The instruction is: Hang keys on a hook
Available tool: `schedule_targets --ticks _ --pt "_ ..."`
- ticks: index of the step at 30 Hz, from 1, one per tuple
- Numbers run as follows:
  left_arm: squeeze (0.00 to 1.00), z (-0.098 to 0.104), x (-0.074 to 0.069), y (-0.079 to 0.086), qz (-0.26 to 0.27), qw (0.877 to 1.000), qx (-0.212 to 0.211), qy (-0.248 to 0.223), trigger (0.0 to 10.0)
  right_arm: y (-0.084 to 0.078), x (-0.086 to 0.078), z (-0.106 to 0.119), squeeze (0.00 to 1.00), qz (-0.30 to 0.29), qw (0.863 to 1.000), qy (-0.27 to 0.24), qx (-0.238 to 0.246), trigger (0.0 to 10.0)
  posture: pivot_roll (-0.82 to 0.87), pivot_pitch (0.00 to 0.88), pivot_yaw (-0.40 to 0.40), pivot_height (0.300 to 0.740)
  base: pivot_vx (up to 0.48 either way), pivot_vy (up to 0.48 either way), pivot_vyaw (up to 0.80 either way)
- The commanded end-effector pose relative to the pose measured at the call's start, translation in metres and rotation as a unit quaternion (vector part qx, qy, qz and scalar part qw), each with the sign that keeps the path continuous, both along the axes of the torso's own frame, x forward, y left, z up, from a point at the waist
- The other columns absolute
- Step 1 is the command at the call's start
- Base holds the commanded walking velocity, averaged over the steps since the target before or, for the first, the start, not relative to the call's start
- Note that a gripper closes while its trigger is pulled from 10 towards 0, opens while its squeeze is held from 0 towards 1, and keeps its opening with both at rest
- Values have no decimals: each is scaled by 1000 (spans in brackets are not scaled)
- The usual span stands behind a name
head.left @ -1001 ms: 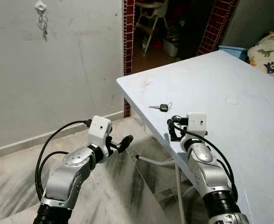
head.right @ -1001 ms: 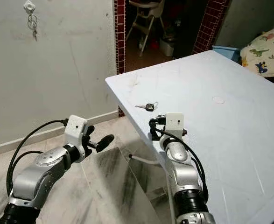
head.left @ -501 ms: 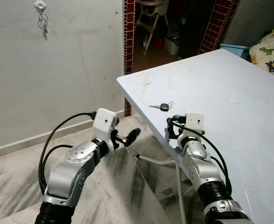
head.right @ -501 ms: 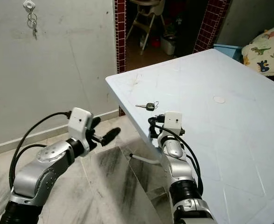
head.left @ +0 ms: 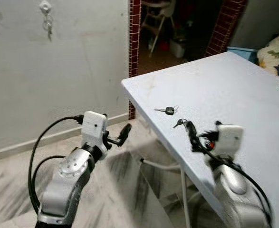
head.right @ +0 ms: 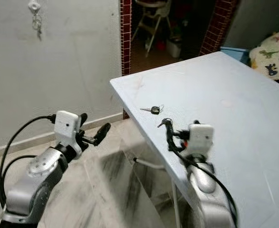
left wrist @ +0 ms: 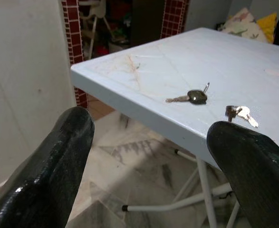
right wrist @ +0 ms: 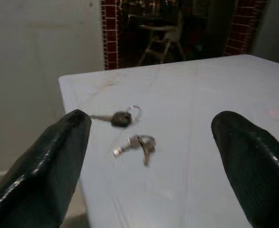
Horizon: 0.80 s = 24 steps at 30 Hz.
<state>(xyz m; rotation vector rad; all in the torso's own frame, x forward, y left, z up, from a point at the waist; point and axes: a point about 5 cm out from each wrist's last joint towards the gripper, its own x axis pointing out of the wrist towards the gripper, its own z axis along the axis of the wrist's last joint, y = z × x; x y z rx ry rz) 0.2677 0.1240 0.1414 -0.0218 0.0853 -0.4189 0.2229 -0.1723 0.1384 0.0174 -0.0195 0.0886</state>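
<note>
Two sets of keys are recorded on the pale worktop (head.left: 253, 85), near its corner edge. Item one: a black-headed key (head.left: 166, 110) with a small ring, its long axis pointing roughly toward the worktop's near edge, blade pointing toward the robot's left. Item two: a silver key bunch (right wrist: 138, 145), lying just beside item one and nearer the robot.

Right gripper (right wrist: 149, 190): held low over the worktop, jaws spread wide, both key sets framed between the fingers and directly ahead. Left gripper (head.left: 118, 137): raised off the worktop's edge over the floor, jaws likewise parted, nothing held; the keys lie beyond the edge from it.

Wall hooks (head.left: 45, 6) are noted on the grey wall to the robot's left, well apart from the worktop; one already carries keys (head.left: 48, 28).

Assessment: the right arm is judged the nearer for a forward reach onto the bunch.
</note>
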Motion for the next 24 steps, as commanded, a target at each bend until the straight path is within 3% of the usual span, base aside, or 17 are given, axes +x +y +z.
schedule_targets --ticks 1,3,5,10,16,24 --pt "0 4 -1 0 -2 1000 3 -14 10000 1 -4 8 0 14 1000 -5 2 10000 76 0 -25 740 0 0 0" --pt "0 4 -2 0 -10 1000 -3 -12 10000 -5 -18 4 0 21 1000 19 -10 10000 69 0 -24 740 0 0 0" --pt "0 4 -2 -1 -12 1000 -7 -12 10000 -6 -20 3 0 22 999 26 -11 10000 70 0 -25 740 0 0 0" --pt "0 4 0 0 -8 1000 -12 -12 10000 -6 -18 5 0 27 999 28 -17 10000 72 0 -25 740 0 0 0" --pt "0 4 2 0 -15 1000 -13 -11 10000 4 -14 6 0 43 998 32 -37 10000 83 0 -28 740 297 0 0" --pt "0 4 5 1 -15 1000 -6 -13 10000 9 -14 6 0 46 998 35 -30 10000 85 0 -26 740 375 0 0"
